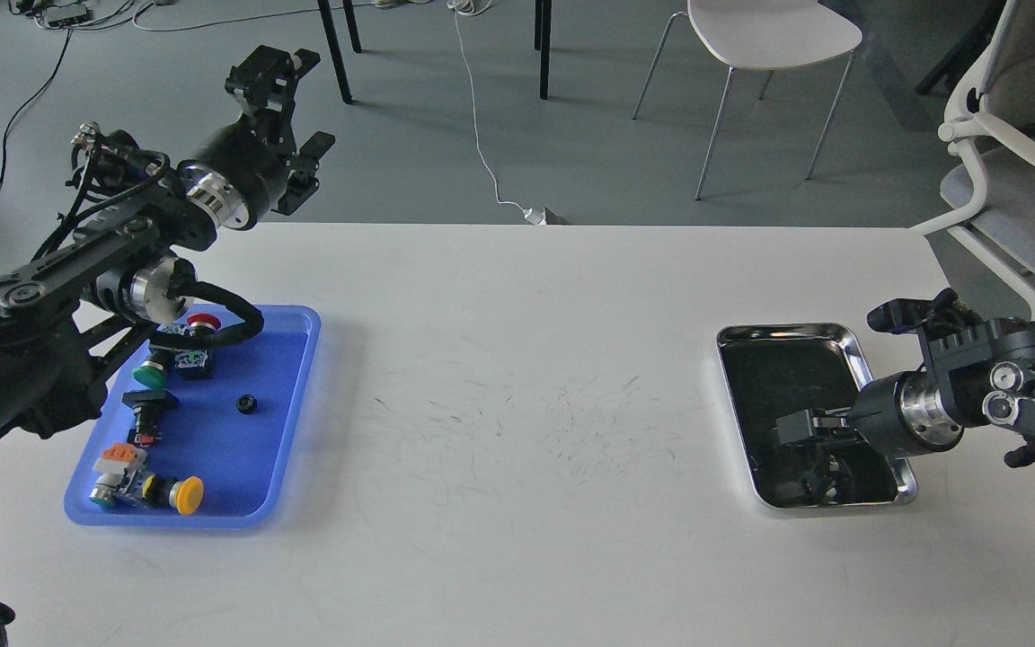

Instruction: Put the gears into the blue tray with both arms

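At left of the frame, I see the blue tray (284, 422) on the white table (517, 377); one gear (246, 404) lies in it beside several push-buttons (163, 490). My left gripper (297, 108) is raised at upper left, fingers apart. At right, my right gripper (796, 429) sits low inside the steel tray (791, 334); its finger spacing is unreadable against the dark interior.

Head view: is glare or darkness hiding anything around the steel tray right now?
Head view: the steel tray rim glares bright while its inside reflects dark, so the right end effector blends into it and its fingers cannot be told apart. The blue tray is evenly lit, one gear crisp.
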Robot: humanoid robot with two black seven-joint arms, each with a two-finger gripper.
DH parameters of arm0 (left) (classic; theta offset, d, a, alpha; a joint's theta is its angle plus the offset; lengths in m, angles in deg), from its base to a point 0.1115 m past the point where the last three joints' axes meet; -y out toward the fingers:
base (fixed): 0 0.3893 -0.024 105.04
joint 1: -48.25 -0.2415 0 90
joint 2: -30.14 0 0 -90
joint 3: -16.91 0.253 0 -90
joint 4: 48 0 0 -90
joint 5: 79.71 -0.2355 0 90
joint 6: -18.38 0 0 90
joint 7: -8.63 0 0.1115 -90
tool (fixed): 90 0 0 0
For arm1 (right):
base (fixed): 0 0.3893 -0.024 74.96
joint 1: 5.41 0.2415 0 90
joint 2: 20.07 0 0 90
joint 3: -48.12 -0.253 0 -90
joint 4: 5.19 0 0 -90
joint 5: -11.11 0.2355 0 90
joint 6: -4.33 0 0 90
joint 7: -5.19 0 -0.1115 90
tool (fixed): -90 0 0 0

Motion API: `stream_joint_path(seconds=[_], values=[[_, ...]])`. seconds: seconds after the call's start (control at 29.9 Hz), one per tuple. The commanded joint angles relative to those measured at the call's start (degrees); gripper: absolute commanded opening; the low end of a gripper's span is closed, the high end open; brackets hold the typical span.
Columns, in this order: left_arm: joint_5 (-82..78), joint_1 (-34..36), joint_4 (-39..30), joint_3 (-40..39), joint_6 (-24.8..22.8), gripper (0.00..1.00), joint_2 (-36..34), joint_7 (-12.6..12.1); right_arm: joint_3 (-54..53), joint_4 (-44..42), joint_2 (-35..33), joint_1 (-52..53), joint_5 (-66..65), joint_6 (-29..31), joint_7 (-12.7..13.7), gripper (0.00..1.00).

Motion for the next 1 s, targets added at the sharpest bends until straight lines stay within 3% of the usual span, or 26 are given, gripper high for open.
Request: stream_joint_path(seconds=[0.0, 0.03, 0.1, 0.23, 0.74, 0.77, 0.87, 0.9, 0.97], values=[[0.08, -0.01, -0.01, -0.09, -0.01, 0.98, -0.15, 0.00, 2.27, -0.11, 0.06, 1.22, -0.06, 0.08, -0.14, 0.55], [0.08, -0.01, -0.01, -0.09, -0.01, 0.98, -0.24, 0.00, 2.62, -0.02, 0.06, 1.31, -0.14, 0.16, -0.14, 0.53], [0.08, -0.01, -0.10, -0.09, 0.08, 0.98, -0.24, 0.00, 2.80, -0.11, 0.06, 1.40, -0.49, 0.60, -0.14, 0.35], [0.08, -0.01, -0.10, -0.09, -0.01, 0.98, -0.24, 0.00, 2.80, -0.63, 0.23, 1.40, -0.85, 1.31, -0.14, 0.15], [0.00, -0.01, -0.10, -0.09, -0.01, 0.98, -0.50, 0.00, 2.80, -2.04, 0.50, 1.49, -0.94, 1.31, -0.14, 0.13], [0.00, 0.08, -0.10, -0.09, -0.01, 0.98, -0.50, 0.00, 2.80, -2.04, 0.41, 1.57, -0.94, 1.31, -0.14, 0.15], [0.00, -0.01, -0.10, -0.09, -0.01, 0.98, -0.50, 0.00, 2.72, -2.04, 0.41, 1.84, -0.85, 1.22, -0.05, 0.43], [0.00, -0.01, -0.10, -0.09, -0.01, 0.98, -0.50, 0.00, 2.72, -2.13, 0.41, 1.92, -0.85, 1.22, -0.05, 0.54], [0.00, 0.08, -0.10, -0.09, 0.08, 0.98, -0.50, 0.00, 2.72, -2.22, 0.32, 2.10, -0.76, 1.22, -0.14, 0.85]])
